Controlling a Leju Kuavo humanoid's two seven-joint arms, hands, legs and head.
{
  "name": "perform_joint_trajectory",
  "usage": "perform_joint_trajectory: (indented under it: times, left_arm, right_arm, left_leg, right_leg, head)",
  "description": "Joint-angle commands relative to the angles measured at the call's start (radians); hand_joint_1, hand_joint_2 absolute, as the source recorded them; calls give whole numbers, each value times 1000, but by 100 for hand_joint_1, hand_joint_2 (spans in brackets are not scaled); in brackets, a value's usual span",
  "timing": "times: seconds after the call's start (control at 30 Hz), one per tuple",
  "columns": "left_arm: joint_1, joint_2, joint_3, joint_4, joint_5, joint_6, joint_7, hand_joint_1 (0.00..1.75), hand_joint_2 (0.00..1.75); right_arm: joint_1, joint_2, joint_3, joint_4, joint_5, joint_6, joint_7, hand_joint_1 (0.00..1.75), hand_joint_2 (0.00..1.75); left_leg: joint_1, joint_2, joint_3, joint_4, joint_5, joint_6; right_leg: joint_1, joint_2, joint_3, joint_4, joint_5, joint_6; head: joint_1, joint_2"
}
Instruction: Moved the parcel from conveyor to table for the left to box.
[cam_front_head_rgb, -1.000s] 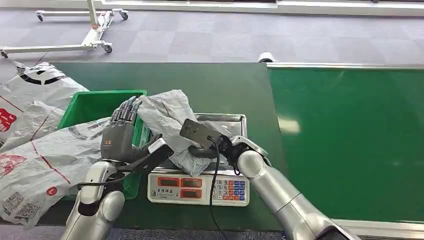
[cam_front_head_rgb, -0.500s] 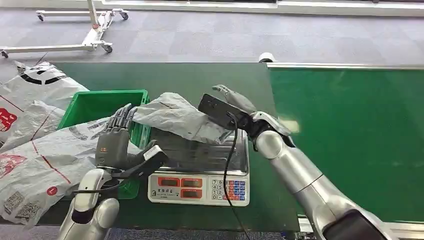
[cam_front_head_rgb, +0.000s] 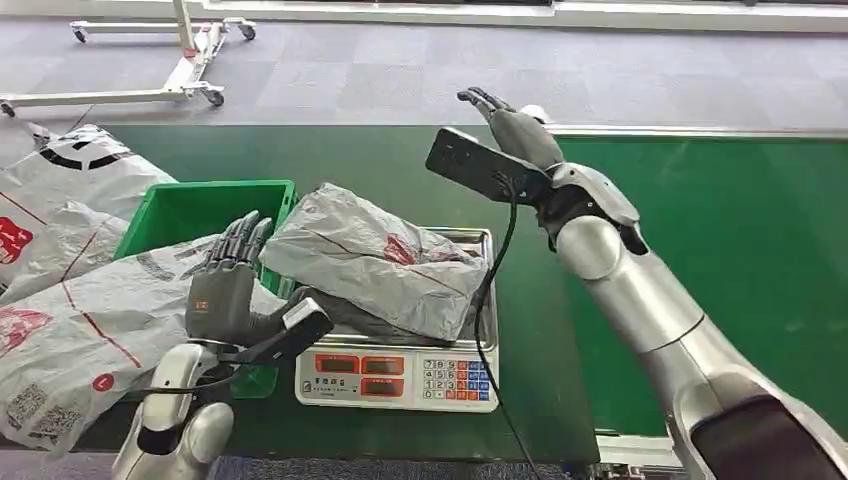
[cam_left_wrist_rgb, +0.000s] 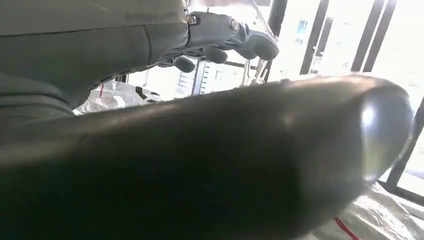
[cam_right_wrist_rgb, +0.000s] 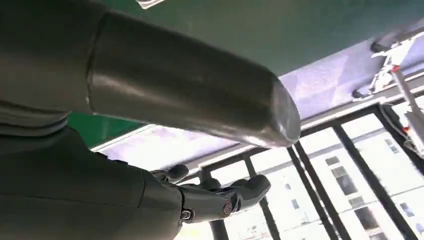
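One crinkled grey parcel (cam_front_head_rgb: 378, 268) (plastic) on steel scale (cam_front_head_rgb: 440, 350).

Parcel (cam_front_head_rgb: 375, 268) lies on the scale (cam_front_head_rgb: 400, 375), around the table's (cam_front_head_rgb: 440, 165) middle. Crate (cam_front_head_rgb: 190, 215) stands just left of the scale, bags (cam_front_head_rgb: 75, 320) overlapping its left side. Conveyor (cam_front_head_rgb: 720, 260) adjoins the table's right; trolley frame (cam_front_head_rgb: 150, 70) stands behind, on the floor.

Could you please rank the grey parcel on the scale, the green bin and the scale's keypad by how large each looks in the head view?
1. Grey parcel, largest.
2. Green bin, though bags cover part of it, so its full extent is unsure.
3. Scale's keypad, clearly smallest.
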Motion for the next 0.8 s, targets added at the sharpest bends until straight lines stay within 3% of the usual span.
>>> perform_joint_trajectory:
  times: [0.03, 0.27, 0.33, 0.47, 0.53, 0.6, 0.63, 0.67, 0.7, 0.8]
  left_arm:
    - [-20, 13, 28, 38, 5, 25, -5, 0, 0]
    - [-19, 12, 27, 36, 5, 26, -5, 0, 0]
    - [-21, 24, 18, 34, -9, 22, -8, 0, 0]
    - [-98, 40, 5, 129, 54, -39, -111, 0, 0]
    - [-198, 59, -22, 252, 63, -68, -172, 0, 0]
    - [-370, 86, -91, 452, -5, -42, -179, 0, 0]
    - [-461, 104, -139, 551, -23, -36, -192, 0, 175]
    - [-515, 115, -169, 611, -16, -32, -197, 0, 175]
    - [-560, 138, -214, 643, -13, -48, -216, 0, 175]
    - [-651, 139, -276, 679, 30, -116, -235, 0, 175]
  right_arm:
    - [-115, -64, -52, -27, -56, -23, 19, 0, 0]
    - [-109, -63, -49, -30, -56, -23, 19, 0, 0]
    - [-116, -99, -44, -45, -10, -46, 46, 0, 0]
    - [-115, -268, -43, -72, 156, -103, 1, 0, 0]
    - [-78, -354, -67, -135, 155, -94, -47, 0, 0]
    - [11, -464, -106, -237, 138, -84, -73, 0, 0]
    - [74, -519, -132, -291, 139, -102, -96, 0, 0]
    - [114, -541, -149, -318, 142, -110, -106, 0, 0]
    - [141, -546, -160, -336, 144, -108, -115, 0, 0]
    - [128, -532, -131, -330, 160, -91, -105, 0, 0]
  left_leg:
    - [0, -3, -1, 0, 1, 0]
    - [0, -1, 0, 0, 0, 0]
    - [0, -2, -1, 0, 1, 0]
    - [0, -6, -2, 1, 1, 1]
    - [1, -12, -2, 1, 2, 1]
    - [1, -19, -3, 2, 4, 1]
    - [1, -25, -3, 1, 6, 2]
    - [1, -24, -3, 2, 5, 2]
    - [3, -33, -4, 1, 8, 2]
    - [1, -23, -3, 3, 5, 2]
  right_leg:
    - [0, -2, -1, 1, 0, 0]
    - [0, 0, 0, 0, 0, 0]
    - [0, -1, 0, 0, 0, 0]
    - [1, -5, 1, 0, 0, 0]
    - [1, -11, 2, -1, -1, 0]
    - [1, -18, 4, -2, -1, 0]
    - [2, -23, 6, -5, 0, 1]
    - [1, -23, 5, -4, 0, 0]
    - [3, -32, 8, -7, 0, 1]
    - [2, -22, 7, -4, 1, 1]
  head:
    - [0, 0]
    - [0, 0]
    - [0, 0]
    - [0, 0]
    - [0, 0]
    - [0, 0]
    - [0, 0]
    - [0, 0]
    - [0, 0]
    - [0, 0]
